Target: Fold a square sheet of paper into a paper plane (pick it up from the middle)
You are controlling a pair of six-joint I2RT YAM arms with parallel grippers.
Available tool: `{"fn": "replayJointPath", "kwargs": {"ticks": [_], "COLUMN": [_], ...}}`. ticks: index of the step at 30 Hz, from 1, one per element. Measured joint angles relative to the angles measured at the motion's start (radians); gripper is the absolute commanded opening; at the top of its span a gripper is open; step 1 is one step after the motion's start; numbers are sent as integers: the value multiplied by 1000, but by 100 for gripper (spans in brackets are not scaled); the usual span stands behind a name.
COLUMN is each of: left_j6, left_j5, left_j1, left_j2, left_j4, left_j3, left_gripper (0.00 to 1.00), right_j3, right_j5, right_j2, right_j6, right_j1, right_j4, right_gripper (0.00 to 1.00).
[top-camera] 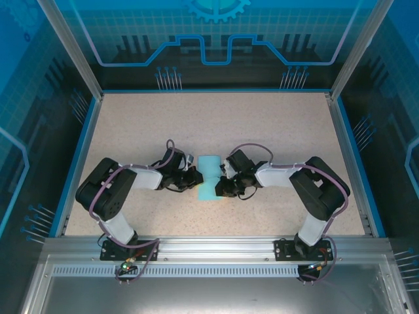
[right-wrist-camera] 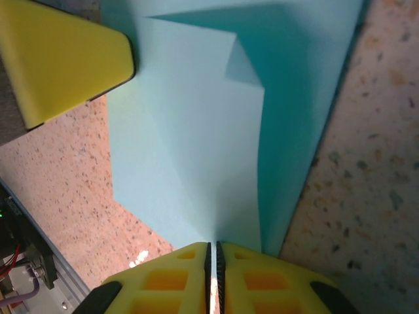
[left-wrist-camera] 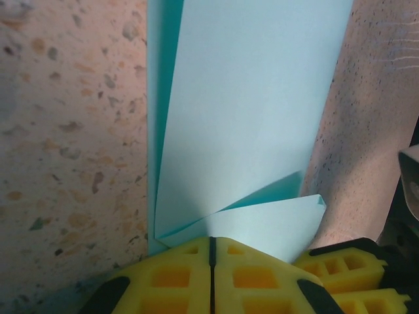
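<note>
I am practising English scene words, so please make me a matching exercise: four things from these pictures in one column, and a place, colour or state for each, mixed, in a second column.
Things:
1. paper
2. left tool
3. right tool
4. table

Descriptions:
a. speckled beige
b. slightly open on the paper's right side, top view
c. cyan, with folds
d. shut on the paper's left side, top view

Pairs: 1-c, 2-d, 3-b, 4-a
</note>
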Motion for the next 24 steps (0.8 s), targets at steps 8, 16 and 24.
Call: {"fn": "replayJointPath", "kwargs": {"ticks": [8,16,24], "left_j6": [0,-4,-5], "left_j5": [0,0,0], "left_j1": [0,-1,-1], "left_j2": [0,0,0], "left_j4": [0,0,0], "left_j3": [0,0,0], "left_gripper": [7,7,7], "right_j3": [151,190,185], "right_j5": [8,26,37], "right_j2": [14,133,155], "right_j6": [-4,-3,-3], "right_j1": [36,39,40], "right_j4": [-36,-40,-43], "right_gripper": [14,13,13]}}
